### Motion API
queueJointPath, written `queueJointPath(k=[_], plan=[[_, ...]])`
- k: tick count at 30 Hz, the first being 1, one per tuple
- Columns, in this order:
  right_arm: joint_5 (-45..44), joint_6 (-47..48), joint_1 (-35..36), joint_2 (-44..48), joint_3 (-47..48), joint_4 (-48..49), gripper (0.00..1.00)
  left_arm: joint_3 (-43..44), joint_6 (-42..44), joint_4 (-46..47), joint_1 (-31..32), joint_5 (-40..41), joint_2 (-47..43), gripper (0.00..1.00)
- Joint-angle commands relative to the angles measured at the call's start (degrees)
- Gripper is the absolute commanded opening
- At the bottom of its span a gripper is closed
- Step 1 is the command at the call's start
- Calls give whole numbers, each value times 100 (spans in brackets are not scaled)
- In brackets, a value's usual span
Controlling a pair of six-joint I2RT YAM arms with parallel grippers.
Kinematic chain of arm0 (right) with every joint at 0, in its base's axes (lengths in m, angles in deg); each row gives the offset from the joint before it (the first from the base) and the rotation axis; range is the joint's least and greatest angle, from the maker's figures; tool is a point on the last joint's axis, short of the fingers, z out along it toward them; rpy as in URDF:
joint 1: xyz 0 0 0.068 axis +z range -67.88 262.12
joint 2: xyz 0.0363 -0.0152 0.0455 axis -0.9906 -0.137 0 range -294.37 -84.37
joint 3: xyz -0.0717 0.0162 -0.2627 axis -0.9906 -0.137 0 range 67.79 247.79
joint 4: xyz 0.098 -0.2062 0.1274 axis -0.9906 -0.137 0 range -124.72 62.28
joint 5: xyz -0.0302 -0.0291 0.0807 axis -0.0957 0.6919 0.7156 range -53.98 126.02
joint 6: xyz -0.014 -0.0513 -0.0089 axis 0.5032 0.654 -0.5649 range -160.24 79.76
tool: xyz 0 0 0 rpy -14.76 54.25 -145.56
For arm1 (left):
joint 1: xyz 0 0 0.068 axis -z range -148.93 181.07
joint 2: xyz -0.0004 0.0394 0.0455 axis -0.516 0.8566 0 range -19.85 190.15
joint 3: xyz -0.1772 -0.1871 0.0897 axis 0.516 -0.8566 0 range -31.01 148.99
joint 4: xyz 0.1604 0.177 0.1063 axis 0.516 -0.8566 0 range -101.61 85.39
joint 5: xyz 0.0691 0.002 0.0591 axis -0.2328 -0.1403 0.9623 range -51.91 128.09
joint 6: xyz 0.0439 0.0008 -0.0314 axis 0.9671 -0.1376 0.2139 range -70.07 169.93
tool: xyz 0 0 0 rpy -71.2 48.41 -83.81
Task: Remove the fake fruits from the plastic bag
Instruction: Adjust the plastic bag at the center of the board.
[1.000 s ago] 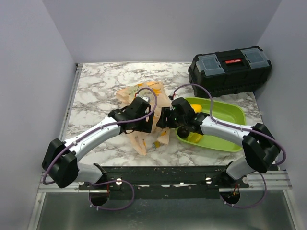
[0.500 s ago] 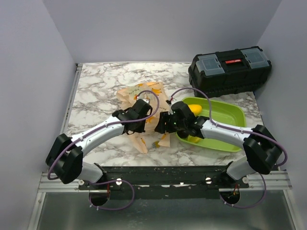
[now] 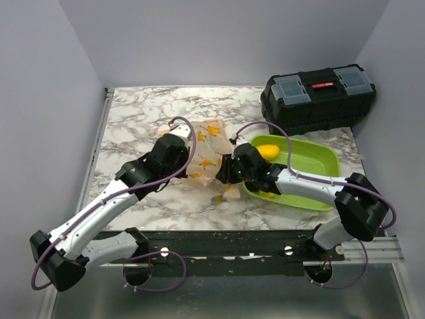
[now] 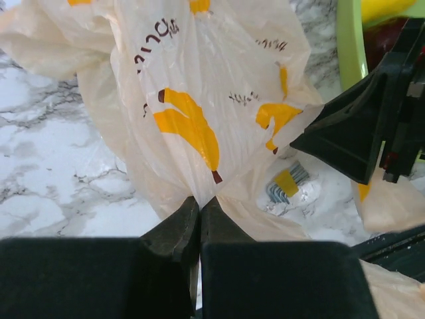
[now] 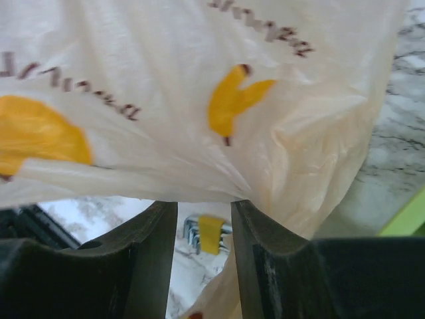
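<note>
The plastic bag [image 3: 209, 149], thin peach film with orange marks, hangs stretched between my two grippers above the marble table. My left gripper [image 3: 186, 171] is shut on a pinch of its lower edge [image 4: 199, 199]. My right gripper [image 3: 224, 174] sits at the bag's right side. Its jaws stand apart at the film's edge [image 5: 199, 199], and the right finger [image 5: 265, 239] touches a fold. A yellow fake fruit [image 3: 267, 151] lies in the lime-green tray [image 3: 312, 156]. The left wrist view shows that yellow fruit [image 4: 385, 8] with a dark round one [image 4: 388, 43] beside it.
A tiny yellow-and-grey clip [image 3: 216, 199] lies on the marble below the bag; I see the clip [image 4: 287, 185] in the left wrist view and the clip [image 5: 211, 232] between the right fingers. A black toolbox [image 3: 317, 98] stands at the back right.
My left gripper shut on the bag and drew back to the left, lifting and spreading the film. The right jaws narrowed and stayed nearly in place.
</note>
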Motion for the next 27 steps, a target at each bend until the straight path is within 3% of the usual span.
queueJointPath(k=[1, 5, 9, 17, 27], plan=[[-1246, -156, 12, -250, -145, -8, 41, -258, 26, 42, -79, 479, -638, 0], [-1174, 34, 25, -618, -28, -18, 41, -605, -36, 599, -242, -33, -1083, 0], [-1231, 251, 91, -432, 165, -316, 41, -605, -57, 563, -328, -147, -1100, 0], [492, 675, 200, 242, 101, 636, 56, -711, 33, 628, -355, -453, -1060, 0], [534, 407, 311, -682, 720, 1348, 54, -701, 60, 499, -358, -755, -1015, 0]])
